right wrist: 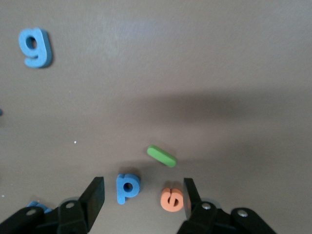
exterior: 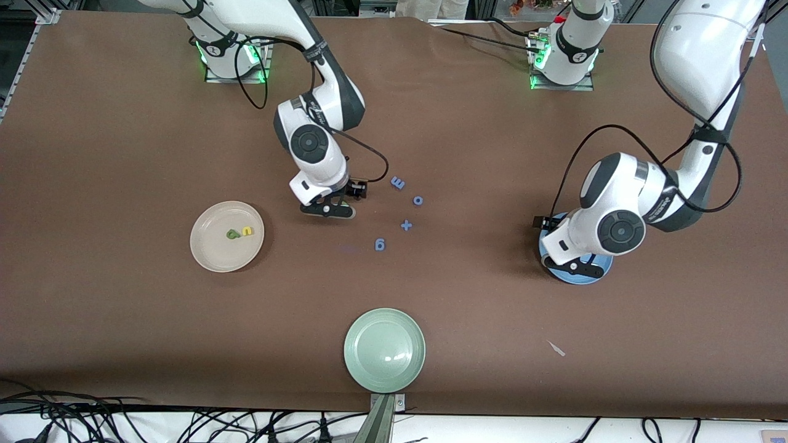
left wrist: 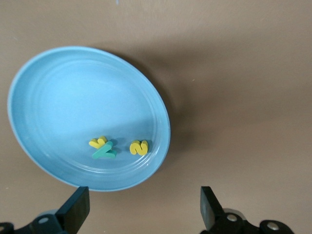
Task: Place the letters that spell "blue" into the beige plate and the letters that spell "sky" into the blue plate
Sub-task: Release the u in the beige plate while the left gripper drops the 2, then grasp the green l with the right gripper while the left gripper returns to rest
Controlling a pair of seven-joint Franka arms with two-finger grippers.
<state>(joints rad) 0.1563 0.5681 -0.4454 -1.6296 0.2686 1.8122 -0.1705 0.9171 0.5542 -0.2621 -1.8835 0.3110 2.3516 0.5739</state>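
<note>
Evidently the left claw [left wrist: 141, 209] hung over the blue plate [left wrist: 58, 97], fingers spread wide w/ nothing between them, prob. because its drop was done: yellow s [left wrist: 139, 147], teal y [left wrist: 104, 151] and yellow k [left wrist: 98, 142] all lay in the plate, near its rim.

Right claw [right wrist: 144, 195] sat low over the bench [exterior: 492, 344], fingers apart and empty, straddling a blue p [right wrist: 127, 187] & the orange e [right wrist: 171, 200], w/ the light green l [right wrist: 162, 156] just beside. Likely lining up on the e, though the p crowded it.

Beige plate [exterior: 209, 255] held the dark green b [exterior: 233, 234] & yellow u [exterior: 247, 231], touching or nearly so. Pale green plate [exterior: 385, 351] held nothing. A blue g [right wrist: 35, 47] lay apart from that cluster.
</note>
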